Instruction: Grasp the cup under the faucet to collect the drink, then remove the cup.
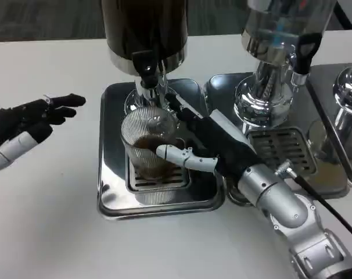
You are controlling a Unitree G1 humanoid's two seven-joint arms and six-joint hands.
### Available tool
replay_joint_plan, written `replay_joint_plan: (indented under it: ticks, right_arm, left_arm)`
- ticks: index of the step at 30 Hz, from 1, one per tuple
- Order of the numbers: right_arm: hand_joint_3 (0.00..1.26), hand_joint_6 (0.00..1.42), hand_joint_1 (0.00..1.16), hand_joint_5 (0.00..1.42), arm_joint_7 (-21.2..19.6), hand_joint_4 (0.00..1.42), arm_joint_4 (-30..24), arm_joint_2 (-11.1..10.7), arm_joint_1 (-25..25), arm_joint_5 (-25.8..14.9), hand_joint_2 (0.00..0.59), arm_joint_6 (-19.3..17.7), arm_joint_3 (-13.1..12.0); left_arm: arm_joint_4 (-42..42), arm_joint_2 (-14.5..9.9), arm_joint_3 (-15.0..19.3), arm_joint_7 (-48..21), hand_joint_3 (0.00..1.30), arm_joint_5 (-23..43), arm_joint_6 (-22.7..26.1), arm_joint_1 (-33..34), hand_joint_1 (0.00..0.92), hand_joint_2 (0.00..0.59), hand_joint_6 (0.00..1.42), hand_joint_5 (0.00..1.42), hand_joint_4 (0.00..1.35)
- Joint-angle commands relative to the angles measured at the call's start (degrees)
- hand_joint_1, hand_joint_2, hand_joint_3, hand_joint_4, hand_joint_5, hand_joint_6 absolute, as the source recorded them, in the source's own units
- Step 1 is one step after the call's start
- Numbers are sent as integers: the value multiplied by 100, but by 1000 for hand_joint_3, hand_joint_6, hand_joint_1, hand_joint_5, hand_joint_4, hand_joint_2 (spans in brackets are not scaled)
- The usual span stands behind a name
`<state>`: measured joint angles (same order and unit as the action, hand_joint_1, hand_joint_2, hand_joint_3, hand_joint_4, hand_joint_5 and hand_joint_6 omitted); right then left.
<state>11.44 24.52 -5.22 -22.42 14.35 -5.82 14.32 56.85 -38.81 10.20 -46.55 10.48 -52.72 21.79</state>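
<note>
Take the faucet [146,72] of the dark dispenser [144,29] as your reference. The cup [148,142], a ribbed clear glass, stands directly below the faucet on the grate of the drip tray [112,180], so that the drink falls into it and any spill drains through the grate. A dark liquid shows in the lower part of the cup; you cannot tell whether flow is under way. The right hand [208,145] reaches in from the right of the faucet and is open beside the cup: its white thumb lies across the near wall, and the dark fingers pass behind the far side, partly hidden. Judge this as readiness for a side grip, chosen to leave the cup mouth clear beneath the faucet and to steady the cup during filling. The left hand [33,116] holds nothing, fingers extended and loosely apart, well to the left of the faucet above the worktop [48,221], apparently waiting. A second dispenser [275,35] stands to the right of the faucet. When you remove the cup, keep it upright and clear the tray rim.
</note>
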Motion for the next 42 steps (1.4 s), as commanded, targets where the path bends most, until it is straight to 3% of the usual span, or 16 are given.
replay_joint_plan:
  ticks: [1, 9, 12, 15, 31, 42]
  right_arm:
    - [0, 0, 548, 0, 90, 0, 204, -6, -155, -16, 220, -101, 46]
    - [0, 0, 547, 0, 89, 0, 360, -30, -254, 33, 219, -154, 103]
    - [0, 0, 544, 0, 46, 0, 436, 13, -194, -95, 216, -219, 4]
    - [0, 2, 458, 0, 7, 0, 454, 32, -133, -199, 220, -320, -89]
    - [0, 15, 440, 0, 69, 0, 72, -62, 97, -273, 212, -323, -177]
    - [0, 31, 560, 0, 180, 0, -136, -207, 124, -63, 197, -214, 33]
  left_arm:
    - [-47, -140, 25, 74, 272, -100, 60, -100, 0, 102, 230, 203, 171]
    - [-27, -175, 12, 104, 292, -116, 87, -153, 0, 103, 234, 205, 189]
    - [-26, -173, -8, 110, 293, -143, 72, -179, 0, 106, 234, 205, 192]
    - [-29, -171, -15, 111, 294, -162, 69, -188, 0, 108, 234, 205, 193]
    - [6, -193, 11, 110, 295, -220, 104, -209, 0, 108, 235, 215, 194]
    - [49, -217, 0, 92, 296, -268, 142, -163, 0, 112, 235, 216, 196]
